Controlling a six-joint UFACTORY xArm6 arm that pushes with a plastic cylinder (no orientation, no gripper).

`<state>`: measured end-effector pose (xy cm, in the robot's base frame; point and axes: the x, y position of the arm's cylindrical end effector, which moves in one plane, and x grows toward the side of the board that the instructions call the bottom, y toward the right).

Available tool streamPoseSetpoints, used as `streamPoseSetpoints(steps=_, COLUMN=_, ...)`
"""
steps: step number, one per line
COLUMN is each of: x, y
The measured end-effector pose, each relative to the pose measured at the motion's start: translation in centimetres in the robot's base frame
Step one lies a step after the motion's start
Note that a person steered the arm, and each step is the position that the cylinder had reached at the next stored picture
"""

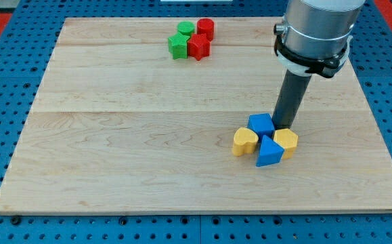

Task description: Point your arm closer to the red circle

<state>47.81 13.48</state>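
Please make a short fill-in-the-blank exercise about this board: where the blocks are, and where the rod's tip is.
1. My tip stands beside the cluster of blue and ____ blocks, near the view's right.
2. The red circle lies in a group near the view's ____ edge.
3. The two red blocks share their group with two ____ blocks.
4. The wooden board holds ____ blocks in all.

Missing words: yellow; top; green; eight

I observed a pale wooden board (148,149) on blue perforated table (6,81). Near the view's top: green cylinder (185,28), green star block (178,47), red star block (198,47), clustered. Lower right: blue cube (260,125), blue triangular block (269,153), yellow heart block (245,141), yellow block (287,141).
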Motion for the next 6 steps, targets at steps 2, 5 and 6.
streamPoseSetpoints(steps=2, x=-5.3, y=0.5)
streamPoseSetpoints(steps=5, x=-22.5, y=6.6)
streamPoseSetpoints(steps=6, x=-23.3, y=5.0)
